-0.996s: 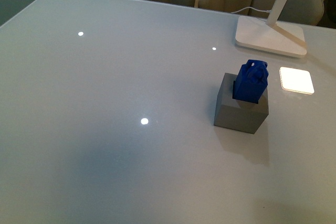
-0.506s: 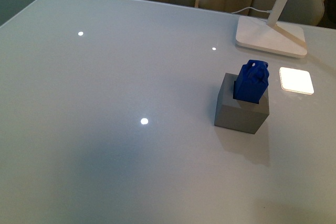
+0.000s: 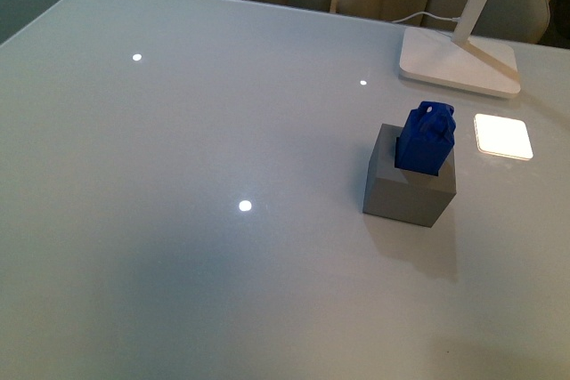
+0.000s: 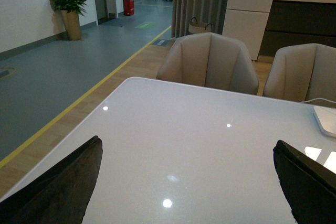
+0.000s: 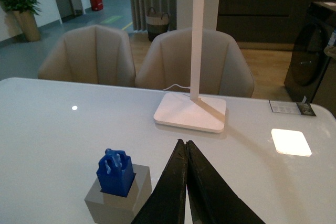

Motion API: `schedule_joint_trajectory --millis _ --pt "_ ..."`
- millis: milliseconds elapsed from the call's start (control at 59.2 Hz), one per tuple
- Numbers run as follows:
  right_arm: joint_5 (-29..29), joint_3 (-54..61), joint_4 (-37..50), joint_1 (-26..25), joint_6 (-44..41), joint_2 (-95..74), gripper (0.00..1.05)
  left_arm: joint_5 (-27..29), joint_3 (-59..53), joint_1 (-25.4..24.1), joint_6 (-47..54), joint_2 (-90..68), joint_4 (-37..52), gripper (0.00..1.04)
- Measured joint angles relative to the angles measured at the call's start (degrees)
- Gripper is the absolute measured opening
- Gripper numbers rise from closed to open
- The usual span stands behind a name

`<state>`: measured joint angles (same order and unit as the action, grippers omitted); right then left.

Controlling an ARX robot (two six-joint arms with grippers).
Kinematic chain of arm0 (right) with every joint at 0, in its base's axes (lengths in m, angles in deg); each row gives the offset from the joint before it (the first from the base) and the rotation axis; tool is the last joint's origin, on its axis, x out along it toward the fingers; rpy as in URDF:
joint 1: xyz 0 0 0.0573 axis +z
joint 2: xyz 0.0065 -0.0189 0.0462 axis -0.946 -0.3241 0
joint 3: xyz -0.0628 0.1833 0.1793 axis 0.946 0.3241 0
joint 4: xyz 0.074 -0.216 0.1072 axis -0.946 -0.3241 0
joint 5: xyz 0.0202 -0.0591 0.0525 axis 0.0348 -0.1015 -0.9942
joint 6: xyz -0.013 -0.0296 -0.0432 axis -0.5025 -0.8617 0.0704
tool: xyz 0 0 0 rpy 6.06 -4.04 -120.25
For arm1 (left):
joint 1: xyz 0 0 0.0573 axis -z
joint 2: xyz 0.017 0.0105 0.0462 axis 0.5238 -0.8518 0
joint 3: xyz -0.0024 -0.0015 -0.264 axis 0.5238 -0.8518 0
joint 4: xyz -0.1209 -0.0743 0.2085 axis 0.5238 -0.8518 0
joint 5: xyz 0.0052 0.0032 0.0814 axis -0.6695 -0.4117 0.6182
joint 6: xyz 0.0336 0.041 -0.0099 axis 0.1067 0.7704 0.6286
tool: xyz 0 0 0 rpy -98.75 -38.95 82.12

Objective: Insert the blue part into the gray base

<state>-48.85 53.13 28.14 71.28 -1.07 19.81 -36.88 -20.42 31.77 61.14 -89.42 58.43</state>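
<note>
The blue part [image 3: 425,139] stands upright in the square hole on top of the gray base [image 3: 406,188], right of the table's middle in the front view. Its lumpy top with the small loop sticks out above the cube. Both show in the right wrist view too, the blue part [image 5: 115,173] seated in the gray base [image 5: 116,203]. My right gripper [image 5: 185,144] is shut and empty, apart from the cube and beside it. My left gripper [image 4: 186,156] is open and empty over bare table, with its dark fingers [image 4: 58,187] far apart. Neither arm shows in the front view.
A white lamp base [image 3: 456,63] with a slanted stem stands behind the cube near the table's far edge, with a bright light patch [image 3: 503,136] beside it. Beige chairs [image 4: 209,64] line the far side of the white table [image 3: 178,175].
</note>
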Motion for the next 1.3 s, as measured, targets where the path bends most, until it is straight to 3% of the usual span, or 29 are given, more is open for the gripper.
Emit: schedule_joint_trajectory --millis 658,759,979,1181,1300 --pt "0.0 0.0 -12.9 0.0 0.0 12.9 0.02 0.0 0.0 0.0 0.0 0.0 0.0 0.97" --pt "0.0 0.0 -21.8 0.0 0.0 20.2 0.02 0.0 0.0 0.0 0.0 0.0 0.0 0.97" --pt "0.0 0.0 -22.8 0.0 -0.1 22.6 0.02 0.0 0.0 0.0 0.0 0.0 0.0 0.97" --pt "0.0 0.0 -22.8 0.0 -0.1 22.6 0.37 0.0 0.0 0.0 0.0 0.0 0.0 0.97" --pt "0.0 0.0 -22.8 0.0 -0.1 22.6 0.63 0.0 0.0 0.0 0.0 0.0 0.0 0.97"
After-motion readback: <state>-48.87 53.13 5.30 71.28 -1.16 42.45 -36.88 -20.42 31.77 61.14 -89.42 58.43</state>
